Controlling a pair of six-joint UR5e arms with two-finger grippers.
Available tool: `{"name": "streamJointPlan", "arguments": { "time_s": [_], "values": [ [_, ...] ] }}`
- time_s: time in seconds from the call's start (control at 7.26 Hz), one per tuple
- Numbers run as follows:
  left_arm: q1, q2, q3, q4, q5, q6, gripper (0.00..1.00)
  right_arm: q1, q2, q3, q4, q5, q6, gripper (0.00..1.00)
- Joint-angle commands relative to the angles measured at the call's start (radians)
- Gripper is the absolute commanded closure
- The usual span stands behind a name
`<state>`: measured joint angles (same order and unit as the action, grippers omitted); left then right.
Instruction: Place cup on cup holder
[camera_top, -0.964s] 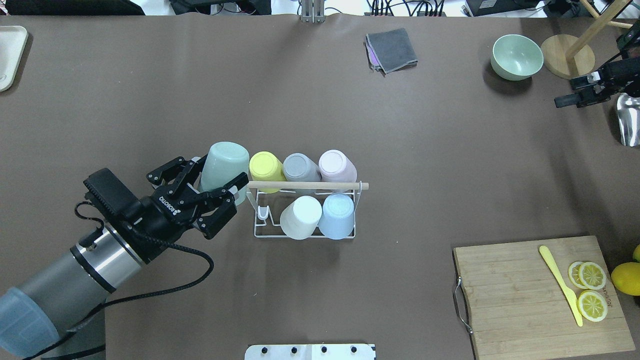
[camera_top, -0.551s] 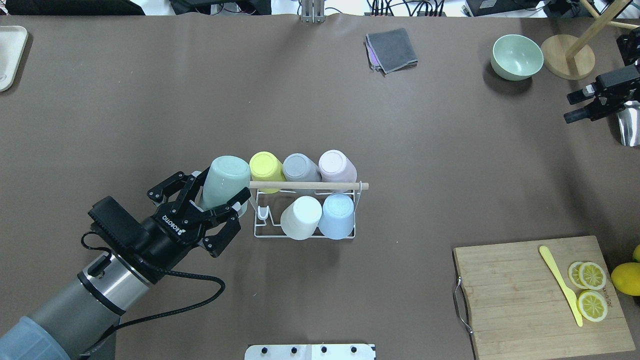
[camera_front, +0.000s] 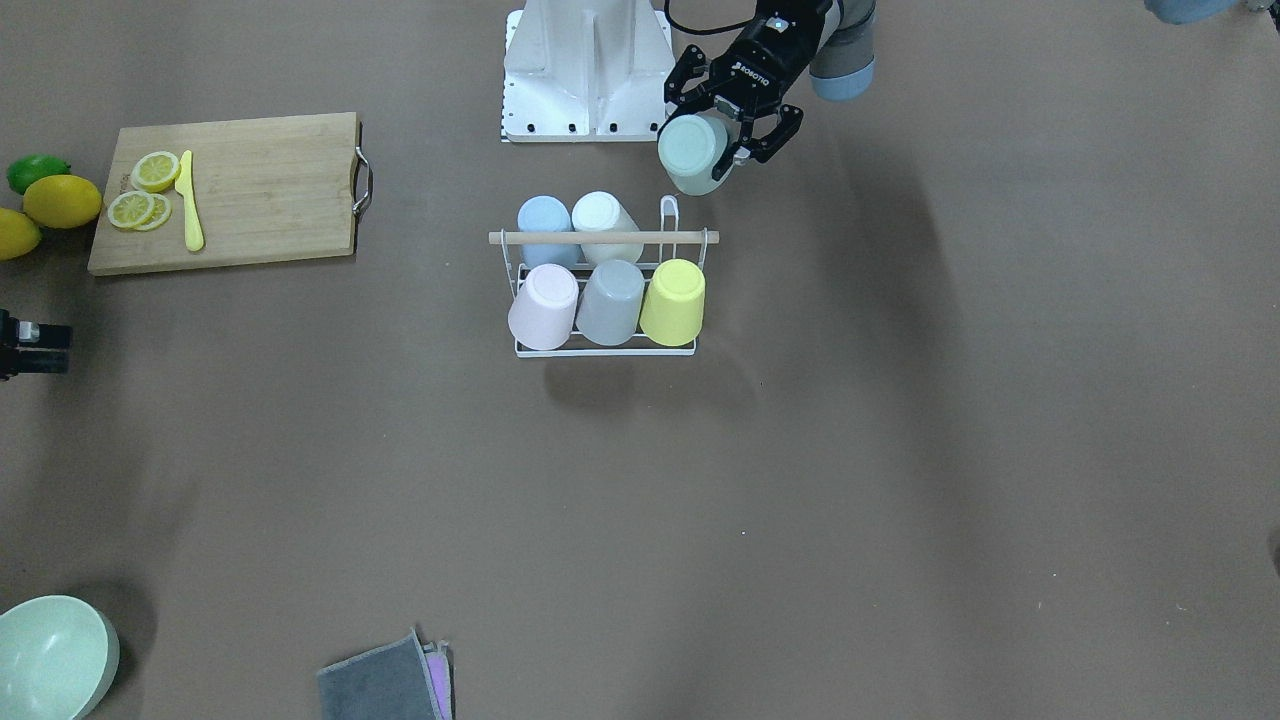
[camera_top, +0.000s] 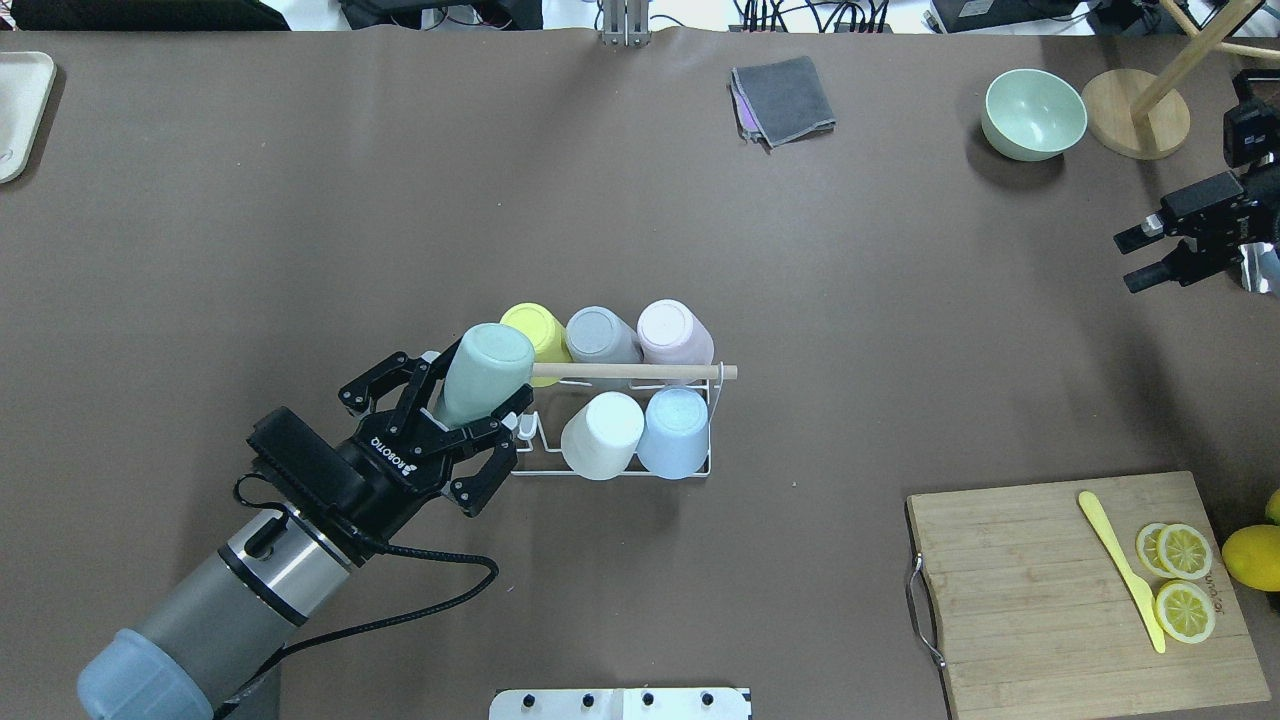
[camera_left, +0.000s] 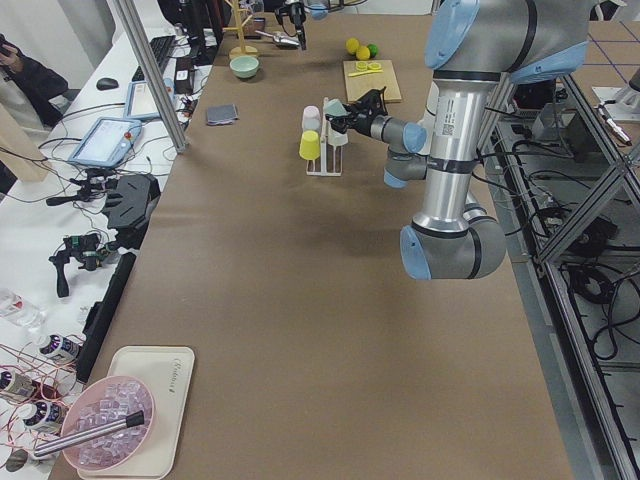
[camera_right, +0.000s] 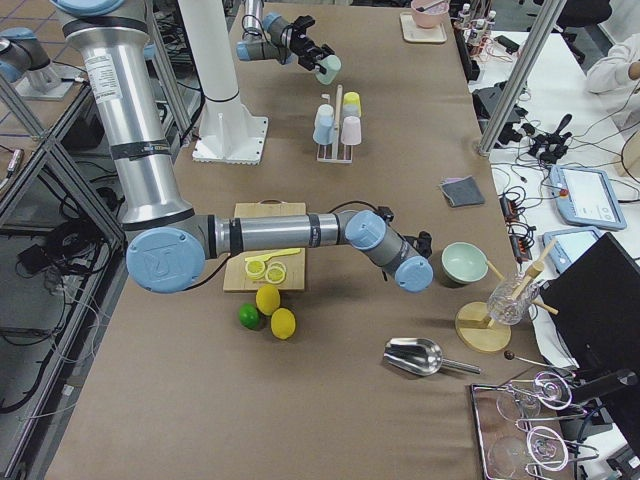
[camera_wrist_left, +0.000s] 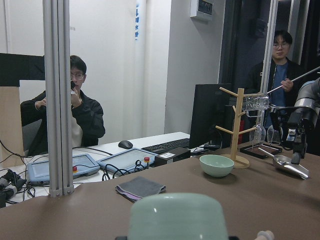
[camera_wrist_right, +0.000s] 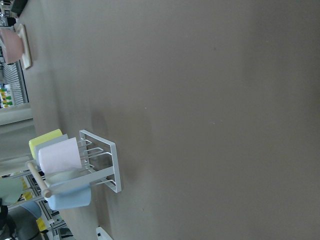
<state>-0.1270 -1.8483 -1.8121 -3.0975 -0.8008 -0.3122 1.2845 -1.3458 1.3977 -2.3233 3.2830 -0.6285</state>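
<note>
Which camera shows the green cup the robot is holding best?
The overhead view: the green cup shows most of its side, tilted in the left gripper near the end of the cup holder. The front-facing view shows mostly its bottom, the left wrist camera only a cropped bottom edge, and both side views show it tiny.

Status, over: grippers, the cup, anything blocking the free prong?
Left gripper shut on mint cup, tilted, at end of cup holder. Right gripper open, empty, far off. Free prong not yet loaded; wooden rod close by.
</note>
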Motion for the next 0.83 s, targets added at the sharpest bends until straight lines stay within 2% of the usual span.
{"name": "streamJointPlan", "arguments": {
  "time_s": [0.0, 0.41, 0.69],
  "values": [
    [0.0, -0.031, 0.074, -0.035, 0.008, 0.001, 1.0, 0.047, 0.01, 0.003, -0.05, -0.183, 0.001, 0.0],
    [0.001, -0.057, 0.096, -0.036, 0.008, 0.001, 1.0, 0.055, 0.017, 0.02, -0.041, -0.383, 0.003, 0.0],
    [0.001, -0.057, 0.097, -0.036, 0.008, 0.001, 1.0, 0.059, 0.007, 0.087, -0.003, -0.507, 0.12, 0.01]
  ]
}}
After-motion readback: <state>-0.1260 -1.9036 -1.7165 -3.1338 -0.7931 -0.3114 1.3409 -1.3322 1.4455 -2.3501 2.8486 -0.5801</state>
